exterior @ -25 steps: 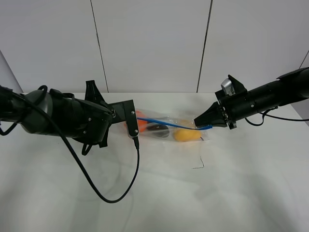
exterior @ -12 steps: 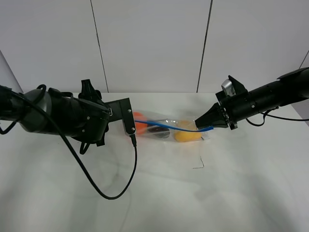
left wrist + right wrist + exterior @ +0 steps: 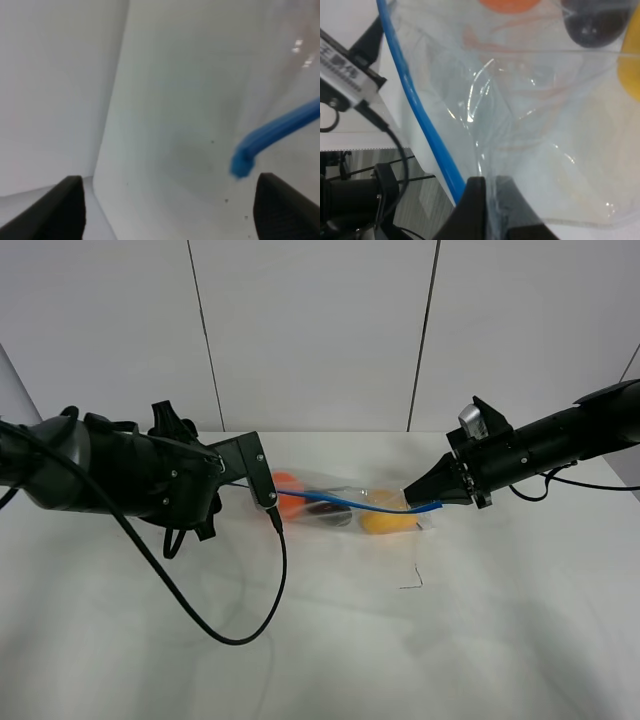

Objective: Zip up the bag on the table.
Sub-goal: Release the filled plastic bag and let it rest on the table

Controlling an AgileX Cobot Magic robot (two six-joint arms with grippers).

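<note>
The clear bag (image 3: pixel 345 508) lies mid-table (image 3: pixel 420 650), with orange, dark and yellow produce showing through it. Its blue zipper strip (image 3: pixel 340 500) runs left to right along it. My right gripper (image 3: pixel 418 497) is shut on the bag's right end; in the right wrist view its fingers (image 3: pixel 476 210) pinch the clear plastic just beside the blue strip (image 3: pixel 417 120). My left gripper (image 3: pixel 268 496) stands open at the bag's left end. In the left wrist view the strip's free end (image 3: pixel 243 164) lies ahead of the spread fingertips (image 3: pixel 70 205), touching neither.
A black cable (image 3: pixel 240 630) loops from the left arm over the table in front of the bag. A small dark mark (image 3: pixel 412 580) sits on the white top below the bag's right end. A panelled wall stands behind.
My left gripper has opened and let go of the zipper strip's left end, and the left arm has drawn back to the left. The right gripper has held still.
</note>
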